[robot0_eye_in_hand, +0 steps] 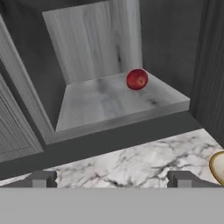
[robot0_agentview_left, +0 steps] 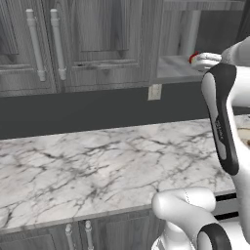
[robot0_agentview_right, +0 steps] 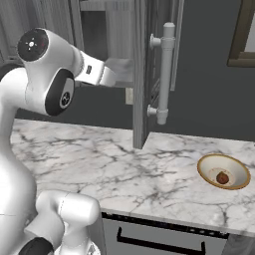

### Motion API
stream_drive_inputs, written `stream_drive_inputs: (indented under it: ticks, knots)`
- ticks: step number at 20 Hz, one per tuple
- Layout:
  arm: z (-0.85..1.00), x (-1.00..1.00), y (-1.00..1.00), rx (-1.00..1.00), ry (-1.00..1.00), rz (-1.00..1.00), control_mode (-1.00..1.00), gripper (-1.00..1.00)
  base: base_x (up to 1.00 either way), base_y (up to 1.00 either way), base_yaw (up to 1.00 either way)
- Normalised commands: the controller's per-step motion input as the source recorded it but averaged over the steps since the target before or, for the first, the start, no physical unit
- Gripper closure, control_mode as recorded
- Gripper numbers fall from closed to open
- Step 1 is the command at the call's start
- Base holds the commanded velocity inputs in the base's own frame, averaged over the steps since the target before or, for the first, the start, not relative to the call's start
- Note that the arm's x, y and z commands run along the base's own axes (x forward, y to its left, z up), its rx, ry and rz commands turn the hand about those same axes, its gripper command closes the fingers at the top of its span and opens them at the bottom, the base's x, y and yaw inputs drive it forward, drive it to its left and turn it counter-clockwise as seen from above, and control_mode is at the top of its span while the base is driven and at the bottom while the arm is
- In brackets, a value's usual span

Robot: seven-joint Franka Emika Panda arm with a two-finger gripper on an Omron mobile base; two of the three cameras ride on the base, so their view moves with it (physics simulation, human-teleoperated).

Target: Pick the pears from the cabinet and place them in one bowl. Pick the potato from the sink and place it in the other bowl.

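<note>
The red apple [robot0_eye_in_hand: 137, 79] sat on the open cabinet's shelf [robot0_eye_in_hand: 105, 103], towards the back and close to the right-hand inner wall, well apart from the gripper [robot0_eye_in_hand: 112, 179] and untouched by it. From the hand view it lay ahead of the fingertips [robot0_eye_in_hand: 41, 178] and above them, a little right of the midline between them, so the coming reach would probably have to go forward into the cabinet [robot0_agentview_left: 97, 44] and slightly rightward. The fruit looked nearly round from there, so no long axis could be told that would favour one wrist angle. The gripper stood wide open and empty, its two dark tips spread far apart over the marble counter [robot0_eye_in_hand: 131, 168], short of the shelf's front edge. In the left base view the apple [robot0_agentview_left: 193, 58] showed as a red spot just beside the white hand, within the open compartment. On the counter, off to the gripper's right, the cream-tan bowl [robot0_agentview_right: 223, 172] already held a brown pear [robot0_agentview_right: 222, 177]; judged from that, one pear was placed and the red apple remained. The open door [robot0_agentview_right: 141, 74] stood edge-on to the right of the arm and might crowd a wide swing out.
</note>
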Motion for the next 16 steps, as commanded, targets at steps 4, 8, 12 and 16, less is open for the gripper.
stream_drive_inputs:
  ticks: [4,8,12,16]
  knots:
    - [0.02,0.24,0.00,-0.04,-0.02,-0.05,-1.00,-1.00,0.00,0.00,0.00]
    - [0.00,0.40,-0.12,-0.02,0.00,0.00,-1.00,-1.00,0.00,0.00,0.00]
    - [0.14,0.64,-0.39,0.00,0.00,0.00,-1.00,-1.00,0.00,0.00,0.00]
    - [0.26,0.44,-0.31,0.00,0.00,0.00,-1.00,-1.00,0.00,0.00,0.00]
